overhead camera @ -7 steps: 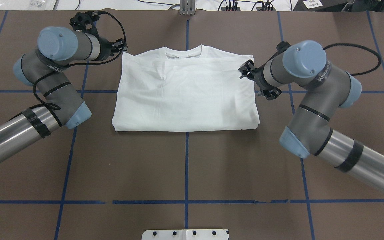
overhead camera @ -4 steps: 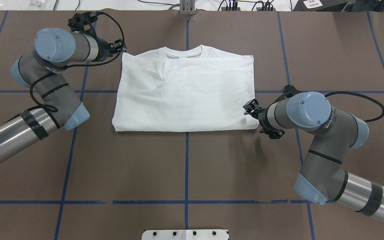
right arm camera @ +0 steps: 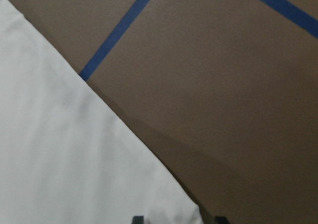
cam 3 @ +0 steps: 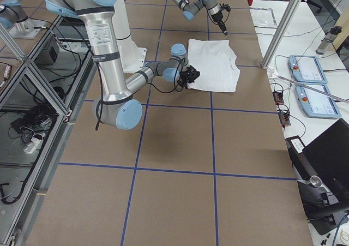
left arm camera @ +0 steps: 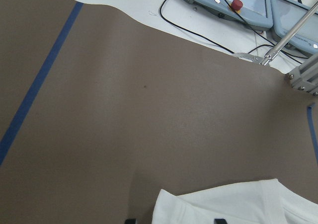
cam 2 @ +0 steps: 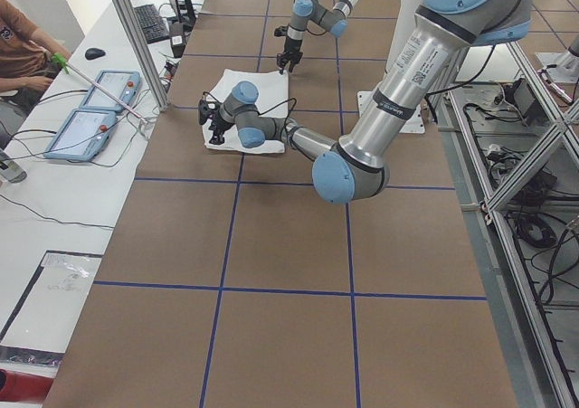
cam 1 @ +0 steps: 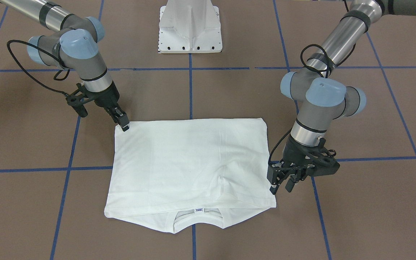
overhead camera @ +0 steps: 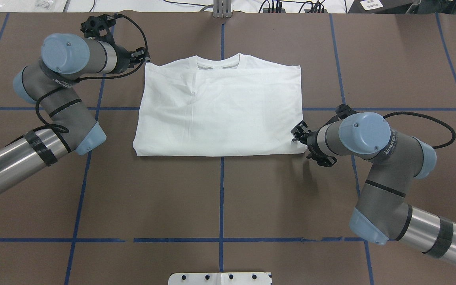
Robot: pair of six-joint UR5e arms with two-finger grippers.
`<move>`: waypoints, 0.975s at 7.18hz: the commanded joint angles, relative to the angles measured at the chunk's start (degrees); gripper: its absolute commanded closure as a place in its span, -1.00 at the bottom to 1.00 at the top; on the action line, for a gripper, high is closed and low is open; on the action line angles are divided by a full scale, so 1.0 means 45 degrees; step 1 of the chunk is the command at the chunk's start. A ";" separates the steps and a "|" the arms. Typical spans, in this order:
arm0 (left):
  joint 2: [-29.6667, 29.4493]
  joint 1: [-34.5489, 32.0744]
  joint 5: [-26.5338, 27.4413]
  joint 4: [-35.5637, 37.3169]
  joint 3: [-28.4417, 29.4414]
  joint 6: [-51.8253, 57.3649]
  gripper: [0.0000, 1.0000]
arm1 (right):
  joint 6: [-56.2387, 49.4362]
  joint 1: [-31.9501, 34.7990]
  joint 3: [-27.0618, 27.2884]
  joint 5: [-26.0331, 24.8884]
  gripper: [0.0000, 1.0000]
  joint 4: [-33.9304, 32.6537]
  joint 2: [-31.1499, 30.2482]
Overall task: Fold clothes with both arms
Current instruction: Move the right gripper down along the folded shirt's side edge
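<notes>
**Q:** Where is the shirt (overhead camera: 220, 107)?

**A:** It is folded to a rectangle and lies flat on the brown table (overhead camera: 220, 206), centred over a blue tape line (overhead camera: 221, 190). The collar (cam 1: 197, 218) is at the edge away from the robot, and the label (cam 1: 199, 209) shows in its opening. The base (cam 1: 190, 25) stands well apart from the opposite edge.

**Q:** What is the condition of the left gripper (cam 1: 282, 186)?

**A:** It hovers at the collar-side corner on the robot's left, with its jaws parted. In the left wrist view both fingertips (left arm camera: 130, 221) show at the bottom edge, and the shirt corner lies between them. The jaws are not clamped on the cloth. Whether a finger touches it cannot be told.

**Q:** And the right gripper (cam 1: 124, 124)?

**A:** It sits low at the diagonally opposite corner, nearest the robot on its right. Its jaws are also parted. The right wrist view shows that corner of the shirt between the two fingertips (right arm camera: 137, 219), and nothing is gripped.

**Q:** How are the arms placed?

**A:** The left arm (overhead camera: 54, 79) bends in from the robot's left and the right arm (overhead camera: 370, 142) from its right. Only the grippers reach the shirt. Both elbows hang over bare table beside it.
</notes>
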 commanded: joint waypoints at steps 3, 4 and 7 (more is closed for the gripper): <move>0.0007 -0.0001 -0.0001 0.0055 -0.0077 0.0000 -0.20 | -0.0100 0.0048 0.0660 0.0143 1.00 0.0000 -0.0608; 0.0026 -0.0001 -0.0040 0.0094 -0.0310 0.0000 -0.19 | -0.0061 -0.0010 0.1710 0.0202 1.00 -0.0155 -0.1135; 0.1523 0.0154 -0.2023 0.0230 -0.3325 -0.0311 -0.20 | -0.0002 -0.1918 0.4683 0.1911 1.00 -0.0195 -0.3652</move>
